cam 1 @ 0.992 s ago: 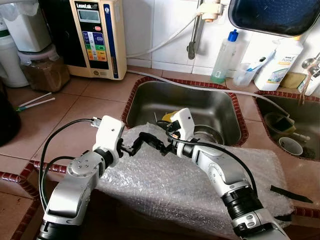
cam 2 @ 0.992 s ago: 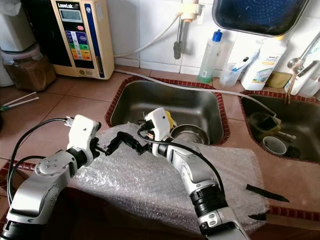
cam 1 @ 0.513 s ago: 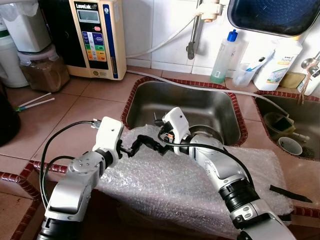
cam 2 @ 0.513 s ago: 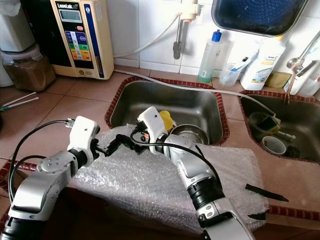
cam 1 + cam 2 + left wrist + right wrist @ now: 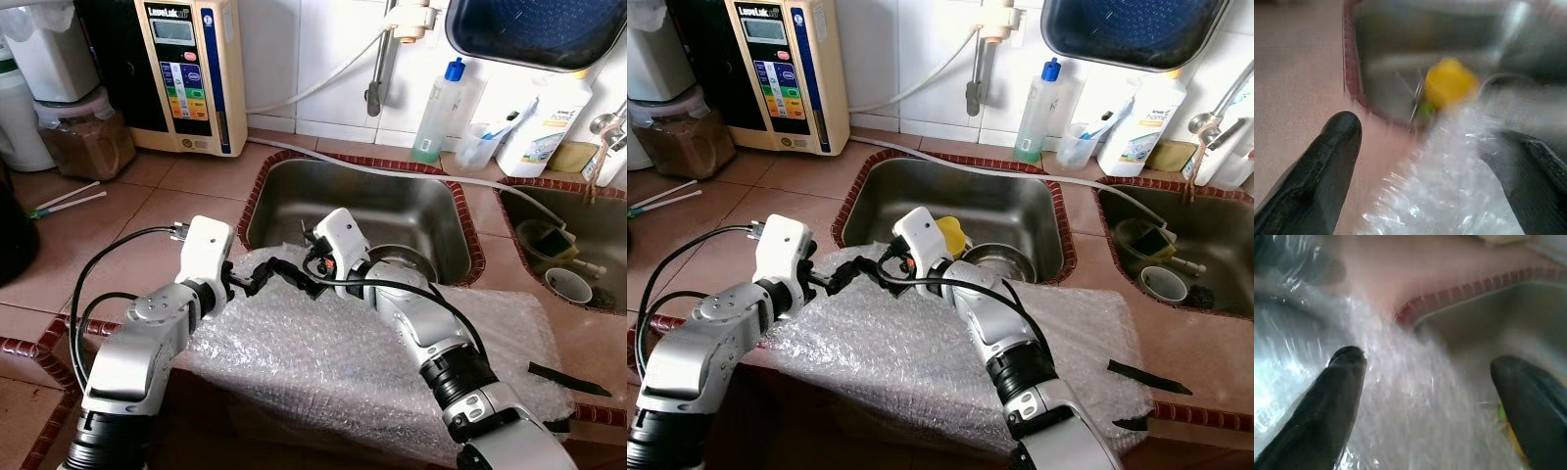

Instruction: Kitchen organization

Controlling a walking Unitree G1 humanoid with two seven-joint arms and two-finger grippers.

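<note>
While both sets of jaws hang spread over the bubble wrap [image 5: 372, 352] at the sink [image 5: 431, 211] edge, a careless tug could drag it in.

bubble wrap [image 5: 323, 348] clear glossy plastic; sink [image 5: 411, 201] brushed steel; counter [image 5: 127, 230] matt terracotta tile.

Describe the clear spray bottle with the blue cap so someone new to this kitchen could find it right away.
Start at the steel sink set in the brown tiled counter and look to the ledge behind its far right corner, against the white wall tiles. The spray bottle stands upright there. Unlike the white bottle further right, it is see-through, holds pale green liquid and has a blue top.
</note>
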